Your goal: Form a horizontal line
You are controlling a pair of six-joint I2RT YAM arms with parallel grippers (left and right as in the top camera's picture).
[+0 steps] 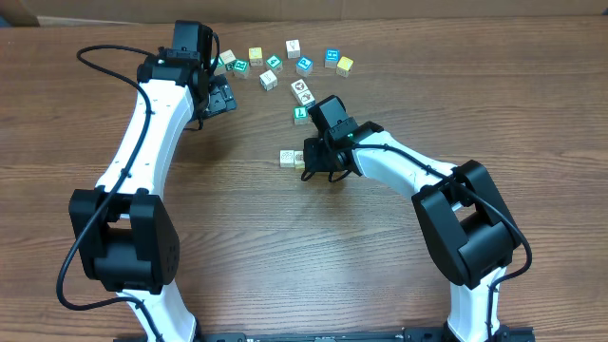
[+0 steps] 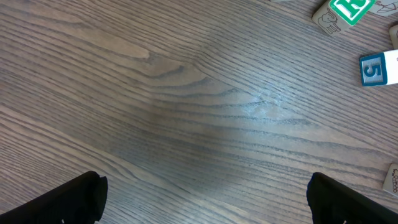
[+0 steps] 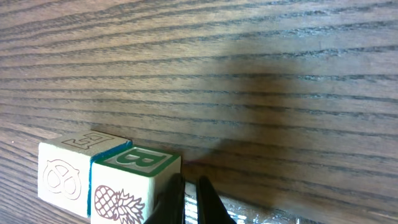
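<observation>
Two wooden letter blocks sit side by side mid-table: a blue-edged block (image 1: 288,157) (image 3: 65,171) and a green "B" block with a pineapple (image 1: 300,162) (image 3: 134,180). My right gripper (image 1: 318,163) (image 3: 189,199) is shut, with its fingertips pressed together against the right side of the B block and nothing between them. My left gripper (image 1: 220,95) (image 2: 205,199) is open and empty, hovering over bare wood near the far-left end of the loose blocks. Several more blocks lie scattered along the far edge, such as a white one (image 1: 269,81).
Loose blocks lie at the back, among them a blue one (image 1: 332,58) and a yellow one (image 1: 345,66). Two blocks (image 1: 302,91) (image 1: 302,114) sit just left of my right gripper. The left wrist view shows a green block (image 2: 345,9) and a blue "5" block (image 2: 379,68).
</observation>
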